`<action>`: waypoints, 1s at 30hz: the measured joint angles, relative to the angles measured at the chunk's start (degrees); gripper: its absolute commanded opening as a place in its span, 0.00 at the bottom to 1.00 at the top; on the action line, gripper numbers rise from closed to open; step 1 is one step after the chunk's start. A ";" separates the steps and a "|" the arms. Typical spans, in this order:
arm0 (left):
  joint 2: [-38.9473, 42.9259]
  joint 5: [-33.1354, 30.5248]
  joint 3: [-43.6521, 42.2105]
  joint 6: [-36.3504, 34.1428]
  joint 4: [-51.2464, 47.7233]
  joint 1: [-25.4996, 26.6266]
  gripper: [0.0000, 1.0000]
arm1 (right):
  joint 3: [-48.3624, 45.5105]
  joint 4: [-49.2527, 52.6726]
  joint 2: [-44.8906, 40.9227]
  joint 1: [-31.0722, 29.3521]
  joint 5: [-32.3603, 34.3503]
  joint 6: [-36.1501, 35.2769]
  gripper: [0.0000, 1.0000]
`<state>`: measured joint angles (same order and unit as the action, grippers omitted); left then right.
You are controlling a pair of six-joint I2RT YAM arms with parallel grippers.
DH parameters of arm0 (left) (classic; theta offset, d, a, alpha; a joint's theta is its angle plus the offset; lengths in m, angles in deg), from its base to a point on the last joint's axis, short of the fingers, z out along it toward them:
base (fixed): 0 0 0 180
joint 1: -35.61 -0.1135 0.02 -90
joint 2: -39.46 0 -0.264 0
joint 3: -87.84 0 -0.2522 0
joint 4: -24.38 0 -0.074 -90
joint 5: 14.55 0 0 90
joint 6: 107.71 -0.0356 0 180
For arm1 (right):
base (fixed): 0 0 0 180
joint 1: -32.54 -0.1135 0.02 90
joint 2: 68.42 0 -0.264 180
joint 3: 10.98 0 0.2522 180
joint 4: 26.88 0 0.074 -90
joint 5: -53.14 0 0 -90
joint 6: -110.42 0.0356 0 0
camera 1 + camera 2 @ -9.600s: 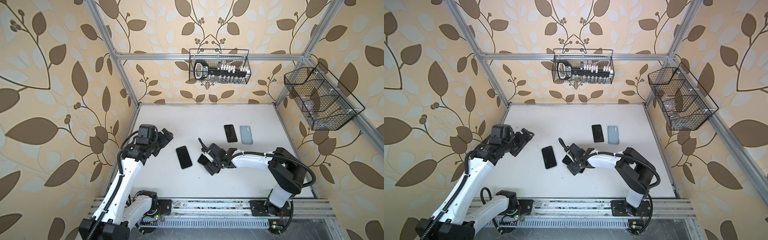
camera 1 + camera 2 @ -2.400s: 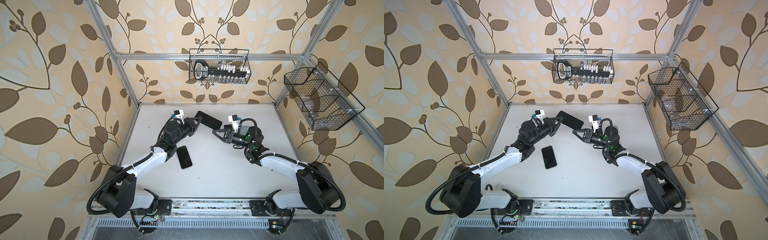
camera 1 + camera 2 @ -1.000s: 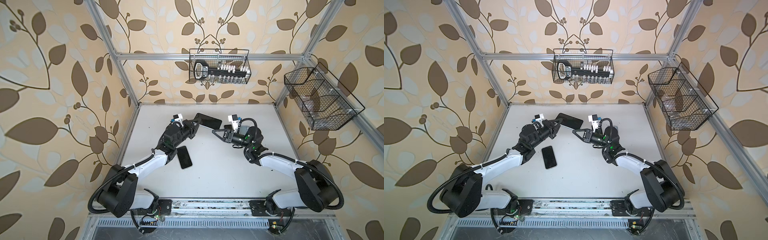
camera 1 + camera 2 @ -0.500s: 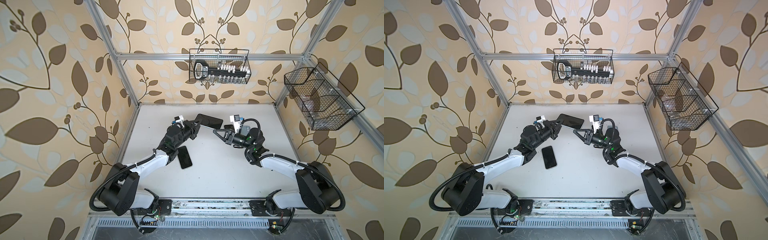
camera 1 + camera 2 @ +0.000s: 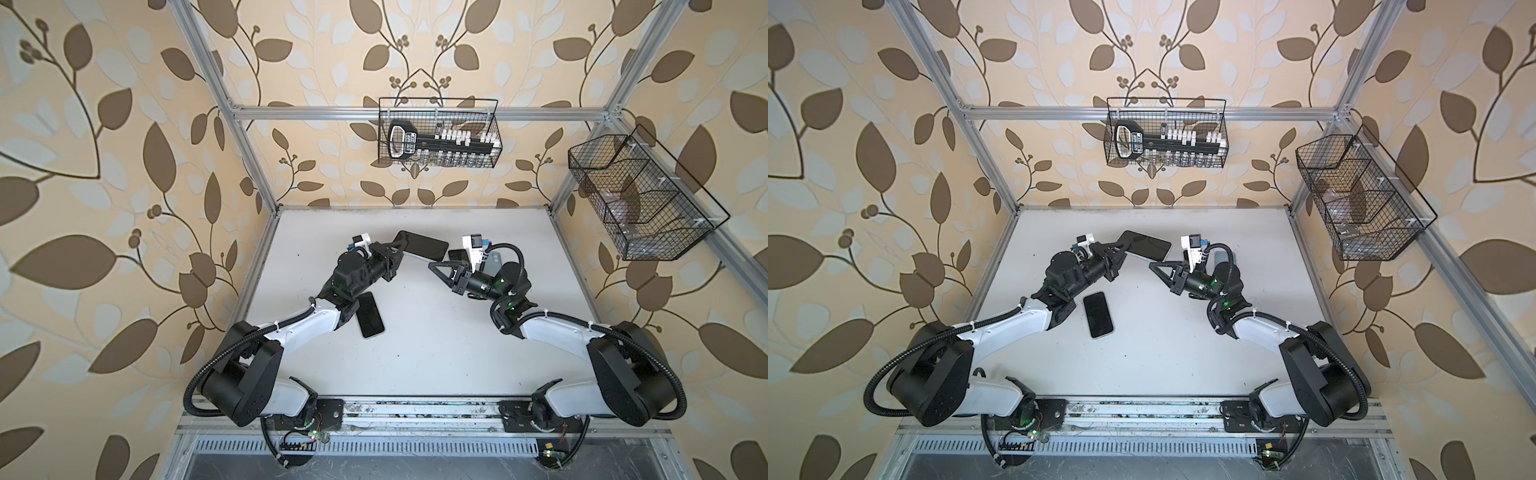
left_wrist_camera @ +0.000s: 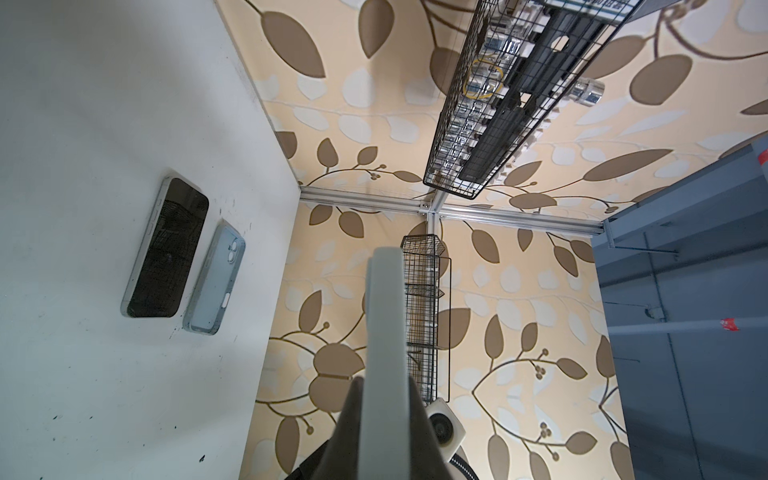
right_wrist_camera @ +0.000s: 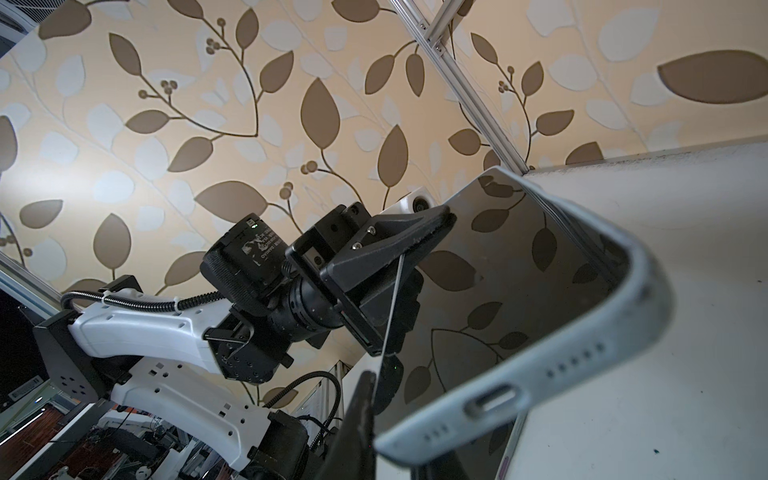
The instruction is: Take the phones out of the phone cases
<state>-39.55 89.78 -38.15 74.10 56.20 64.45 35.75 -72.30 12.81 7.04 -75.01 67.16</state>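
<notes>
Change against the earliest frame: both arms have left the front of the table and met above its middle. The phone, in its phone case, is off the surface and carried between them. Over the last second there is barely any shift.

Nearest the rail: a spare phone lies flat, screen up, just beside the left forearm, with no gripper on it.

Mid-table, aloft: left gripper clamped on one end of the phone, screen up, roughly level. Right gripper meets the opposite end, jaws together. In the right wrist view they appear pinched on the case's near corner. The finger there is dark and blurred at the frame edge, so that contact is a judgement.

Progress: not done. The right wrist view shows the case's lip bowed away from the screen along one long side and at the port end, yet the phone sits inside. Judged: peel begun, most of the removal left.

Beyond, on the table: a bare phone and an empty clear case side by side, apart from both grippers
</notes>
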 measured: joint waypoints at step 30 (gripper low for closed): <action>-0.31 2.23 3.15 -3.82 -3.43 -0.02 0.00 | -1.70 -3.54 2.43 1.42 -2.62 -1.79 0.12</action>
<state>-39.85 92.01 -35.01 70.28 52.77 64.43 34.05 -75.84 15.24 8.46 -77.64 65.36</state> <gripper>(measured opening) 0.117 0.122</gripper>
